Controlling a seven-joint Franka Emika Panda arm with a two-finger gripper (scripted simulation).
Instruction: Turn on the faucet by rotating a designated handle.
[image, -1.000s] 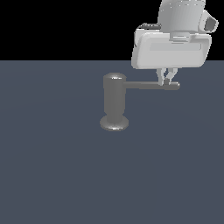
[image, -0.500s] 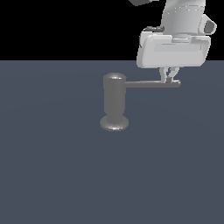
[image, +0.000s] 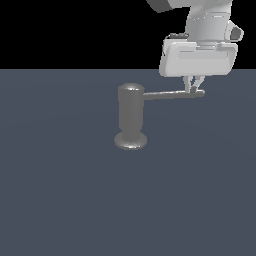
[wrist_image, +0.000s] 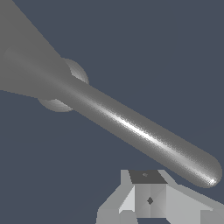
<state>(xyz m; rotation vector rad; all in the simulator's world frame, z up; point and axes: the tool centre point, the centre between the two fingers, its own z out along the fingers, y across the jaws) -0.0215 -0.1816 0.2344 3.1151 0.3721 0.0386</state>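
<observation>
faucet (image: 131, 119) centre frame | handle (image: 172, 94) now angled slightly higher than 1 s ago, so rotation is judged begun | gripper (image: 194, 90) at rod tip, upper right; finger spread cannot be told

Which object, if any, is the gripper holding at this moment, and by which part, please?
Nothing is clearly held. The gripper sits at the tip of the faucet's handle, fingers close together beside the rod rather than around it; whether they touch it cannot be told.
</observation>
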